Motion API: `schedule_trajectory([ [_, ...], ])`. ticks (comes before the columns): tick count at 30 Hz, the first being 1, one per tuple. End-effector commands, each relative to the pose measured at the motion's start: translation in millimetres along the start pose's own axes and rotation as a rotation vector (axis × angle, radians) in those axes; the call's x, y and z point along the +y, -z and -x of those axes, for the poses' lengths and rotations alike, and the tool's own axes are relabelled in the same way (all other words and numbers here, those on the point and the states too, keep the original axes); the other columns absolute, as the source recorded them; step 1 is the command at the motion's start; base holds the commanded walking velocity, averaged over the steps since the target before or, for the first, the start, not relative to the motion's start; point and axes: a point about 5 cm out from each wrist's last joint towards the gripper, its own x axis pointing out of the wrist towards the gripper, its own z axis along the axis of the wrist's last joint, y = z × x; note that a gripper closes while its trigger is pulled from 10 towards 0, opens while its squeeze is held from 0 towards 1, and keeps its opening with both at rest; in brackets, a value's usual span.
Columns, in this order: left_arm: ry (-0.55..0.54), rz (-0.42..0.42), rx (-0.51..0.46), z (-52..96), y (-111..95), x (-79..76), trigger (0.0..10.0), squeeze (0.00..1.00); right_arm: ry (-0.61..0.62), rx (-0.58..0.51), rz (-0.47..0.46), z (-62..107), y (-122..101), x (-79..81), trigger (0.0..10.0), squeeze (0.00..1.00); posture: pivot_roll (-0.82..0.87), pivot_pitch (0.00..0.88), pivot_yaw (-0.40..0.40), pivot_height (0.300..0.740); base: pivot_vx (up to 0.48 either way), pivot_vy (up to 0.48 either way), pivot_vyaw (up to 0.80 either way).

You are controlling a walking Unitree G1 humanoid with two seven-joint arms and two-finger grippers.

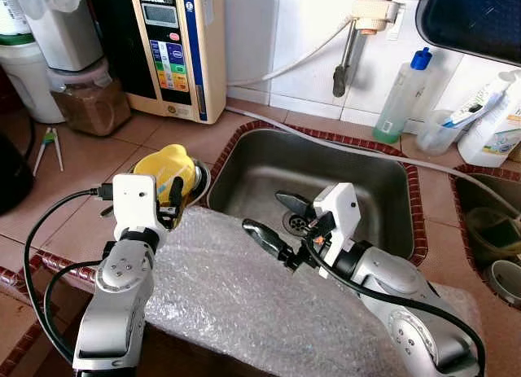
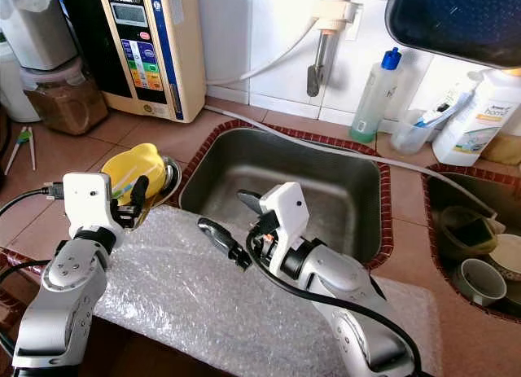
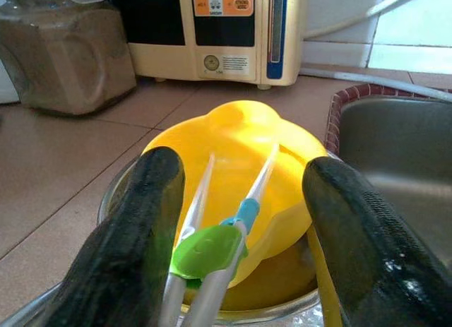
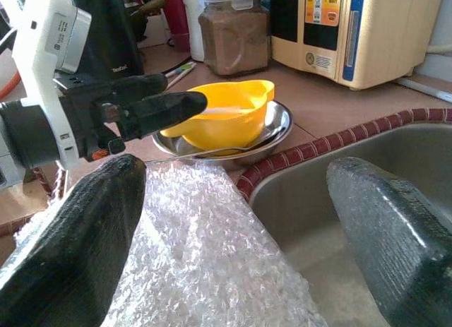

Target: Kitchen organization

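A yellow plastic bowl (image 1: 165,165) stands upright in a shallow steel bowl (image 4: 277,121) on the tiled counter, left of the sink. A pair of slim tongs with a green hinge end (image 3: 210,236) rests on the yellow bowl. My left gripper (image 1: 172,194) hovers at the bowl's near side, open, its fingers (image 3: 141,221) wide on either side of the tongs without touching them. My right gripper (image 1: 264,214) is open and empty over the sink's near edge and the bubble wrap (image 1: 236,287).
The steel sink (image 1: 326,169) lies straight ahead. A water purifier (image 1: 175,43) and a jar of brown powder (image 1: 85,100) stand at the back left. Green tongs (image 1: 47,145) lie on the counter. Bottles (image 1: 403,92) and a second basin (image 1: 488,222) are on the right.
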Motion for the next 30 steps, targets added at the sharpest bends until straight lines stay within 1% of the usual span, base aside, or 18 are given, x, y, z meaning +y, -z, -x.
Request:
schedule_trajectory([
  [1, 0.016, -0.002, -0.006, -1.4, -1.4, -2.7, 0.0, 0.00, 0.026, -0.005, 0.013, 2.4, -2.3, -6.8, 10.0, 0.00, -0.01, 0.010, 0.013, 0.740, 0.000, 0.000, 0.00],
  [5, 0.010, -0.006, 0.013, -3.1, 1.2, -2.8, 0.1, 0.00, 0.018, -0.001, 0.018, 2.2, -2.5, -7.9, 10.0, 0.00, -0.01, 0.000, 0.012, 0.740, 0.000, 0.000, 0.00],
  [6, 0.007, -0.006, 0.019, -3.5, 1.1, -2.2, 7.3, 0.00, 0.014, 0.000, 0.021, 2.0, -2.7, -7.8, 10.0, 0.00, -0.01, 0.000, 0.011, 0.740, 0.000, 0.000, 0.00],
  [8, 0.007, -0.007, 0.022, -3.7, 1.1, -2.3, 7.3, 0.00, 0.013, 0.001, 0.022, 2.0, -2.7, -7.9, 10.0, 0.00, -0.01, 0.000, 0.010, 0.740, 0.000, 0.000, 0.00],
  [9, 0.010, -0.009, 0.032, -3.4, 1.6, -2.2, 10.0, 0.00, 0.010, 0.002, 0.023, 1.9, -2.7, -7.9, 10.0, 0.00, -0.01, 0.000, 0.007, 0.740, 0.000, 0.000, 0.00],
  [11, 0.012, -0.019, 0.065, -2.0, 3.8, -1.1, 10.0, 0.00, 0.003, 0.005, 0.026, 1.4, -2.6, -8.2, 10.0, 0.00, 0.00, 0.000, 0.005, 0.740, 0.000, 0.000, 0.00],
  [12, 0.006, -0.004, 0.096, -0.5, 5.9, 0.9, 10.0, 0.00, -0.003, 0.006, 0.028, 1.0, -2.8, -8.3, 10.0, 0.00, 0.00, 0.000, 0.003, 0.740, 0.000, 0.000, 0.00],
  [14, 0.003, 0.007, 0.114, 0.5, 7.0, 2.4, 10.0, 0.00, -0.006, 0.007, 0.031, 0.7, -2.8, -8.4, 10.0, 0.00, 0.00, 0.000, 0.001, 0.740, 0.000, 0.000, 0.00],
  [17, 0.010, -0.008, 0.114, 1.0, 7.3, 3.1, 10.0, 0.00, -0.007, 0.007, 0.033, 0.0, -3.2, -8.9, 10.0, 0.00, 0.00, 0.000, -0.001, 0.740, 0.000, 0.000, 0.00],
  [20, -0.009, 0.013, 0.130, 1.5, 8.8, 4.0, 10.0, 0.00, -0.009, 0.005, 0.034, -1.3, -3.8, -8.5, 10.0, 0.00, 0.00, 0.000, -0.004, 0.740, 0.000, 0.000, 0.00],
  [23, -0.008, 0.010, 0.126, 0.5, 5.7, 2.4, 10.0, 0.00, -0.012, 0.007, 0.037, -1.7, -3.5, -8.2, 10.0, 0.00, 0.00, 0.000, -0.007, 0.740, 0.000, 0.000, 0.00],
  [24, -0.016, 0.013, 0.124, -0.1, 4.9, 2.5, 10.0, 0.54, -0.012, 0.008, 0.038, -1.7, -3.5, -8.3, 10.0, 0.00, 0.00, 0.000, -0.008, 0.740, 0.000, 0.000, 0.00],
  [25, -0.020, 0.012, 0.123, -0.3, 4.7, 2.8, 10.0, 0.54, -0.011, 0.008, 0.039, -1.7, -3.5, -8.4, 10.0, 0.00, 0.00, 0.000, -0.008, 0.740, 0.000, 0.000, 0.00],
  [26, -0.028, 0.013, 0.125, -0.5, 4.7, 3.2, 10.0, 0.94, -0.010, 0.008, 0.040, -1.5, -3.6, -8.5, 10.0, 0.00, 0.00, 0.000, -0.008, 0.740, 0.000, 0.000, 0.00],
  [27, -0.030, 0.014, 0.126, -0.7, 4.7, 3.3, 10.0, 1.00, -0.009, 0.008, 0.040, -1.4, -3.6, -8.7, 10.0, 0.00, 0.00, 0.000, -0.008, 0.740, 0.000, 0.000, 0.00],
  [28, -0.023, 0.027, 0.120, -0.9, 4.0, 2.5, 10.0, 1.00, -0.006, 0.009, 0.040, -1.2, -3.3, -9.0, 10.0, 0.00, 0.00, 0.000, -0.008, 0.740, 0.000, 0.000, 0.00],
  [29, -0.019, 0.027, 0.115, -1.0, 3.2, 2.1, 2.8, 1.00, -0.005, 0.009, 0.040, -1.2, -3.1, -9.1, 10.0, 0.00, 0.00, 0.000, -0.008, 0.740, 0.000, 0.000, 0.00],
  [30, -0.014, 0.027, 0.111, -1.0, 2.1, 1.7, 0.0, 1.00, -0.004, 0.009, 0.040, -1.4, -3.1, -9.2, 10.0, 0.00, 0.00, 0.001, -0.008, 0.740, 0.000, 0.000, 0.00],
])
